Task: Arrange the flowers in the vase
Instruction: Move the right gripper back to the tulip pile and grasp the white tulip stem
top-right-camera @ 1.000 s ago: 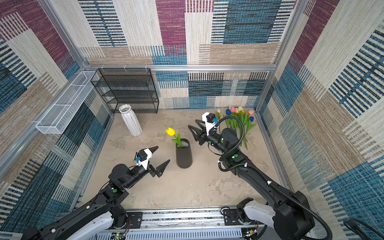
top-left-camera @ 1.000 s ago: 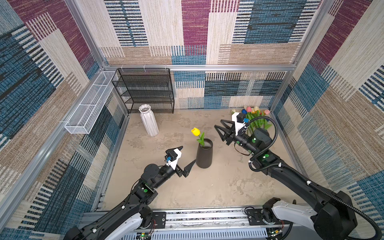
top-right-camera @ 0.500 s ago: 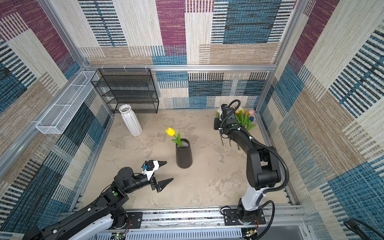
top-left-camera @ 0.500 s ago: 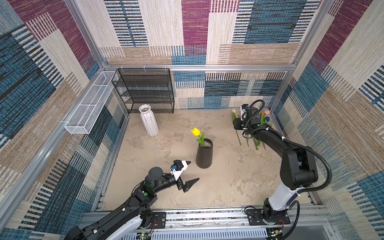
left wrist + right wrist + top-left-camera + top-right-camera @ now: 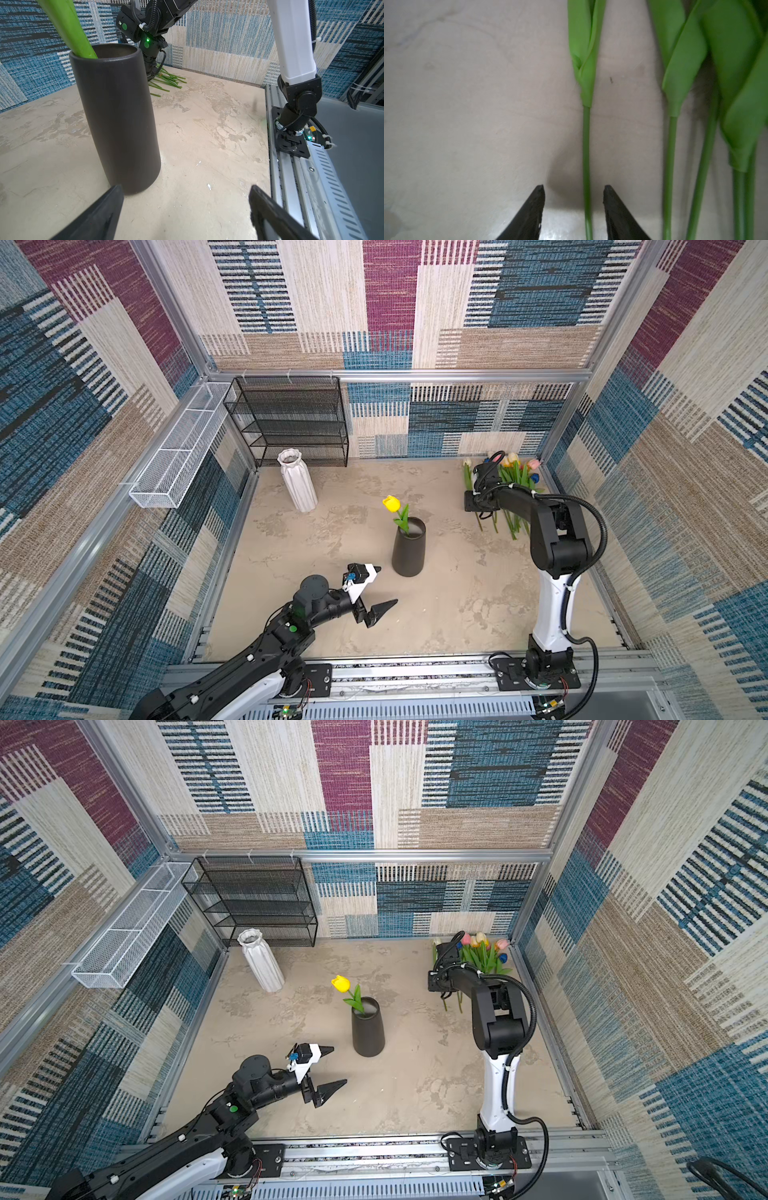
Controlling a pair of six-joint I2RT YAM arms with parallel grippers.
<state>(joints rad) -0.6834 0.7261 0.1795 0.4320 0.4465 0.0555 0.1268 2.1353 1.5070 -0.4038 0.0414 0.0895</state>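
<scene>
Standing in the dark vase (image 5: 409,547) on the worktop (image 5: 457,614) is one yellow tulip (image 5: 391,503). The other flowers (image 5: 517,477) are lying bunched in the far right corner, so most of the task is left. The right gripper (image 5: 574,188) is straddling one stem (image 5: 586,145), jaws apart, not yet pinching. The left gripper (image 5: 185,188) is hanging wide open and empty beside the vase.
</scene>
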